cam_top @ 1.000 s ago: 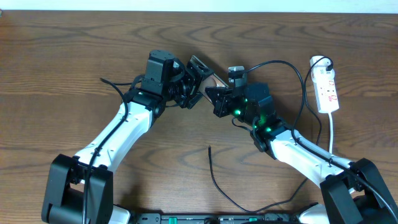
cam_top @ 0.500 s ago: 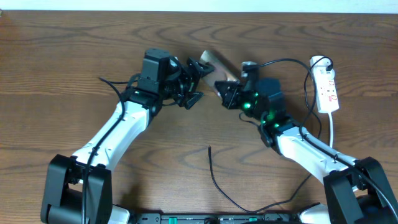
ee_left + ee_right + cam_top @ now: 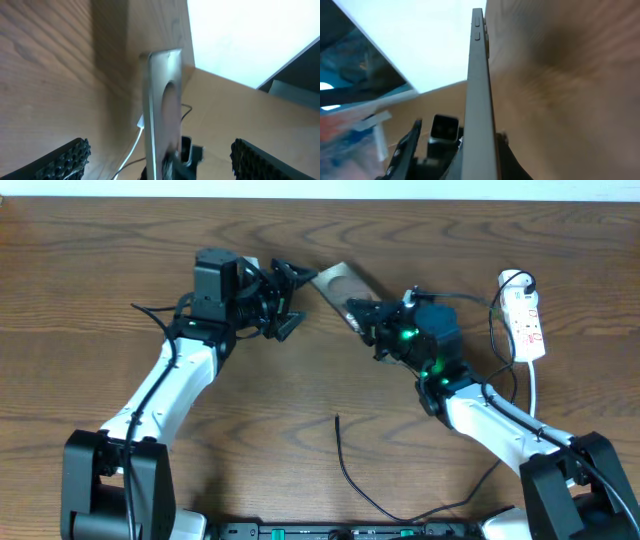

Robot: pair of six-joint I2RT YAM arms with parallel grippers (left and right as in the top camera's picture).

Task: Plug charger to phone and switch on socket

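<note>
fingers [image 3: 67,157] of the left gripper [image 3: 290,300] are spread wide, just left of the phone [image 3: 338,280] and not touching it. in the left wrist view the slab shows edge-on between the two pads, with open air on both sides. the phone is off the worktop [image 3: 100,240] and tilted, its lower end pinched by the right gripper [image 3: 362,315] just right of it. below the phone, well apart toward the robot's base, the charger [image 3: 337,425] lies loose on the wood, its free tip pointing up toward the phone. far right of the phone sits the socket [image 3: 526,320], untouched; whether its switch is on i cannot tell.

as i judge it, the step in hand is taking hold of the phone's upper end with the free left arm. doing it well means taking the cable close behind the tip so it does not flop. the right grip should hold steady until the left one has closed on the phone. which end carries the port is not clear from these views, so check that before lining up.
</note>
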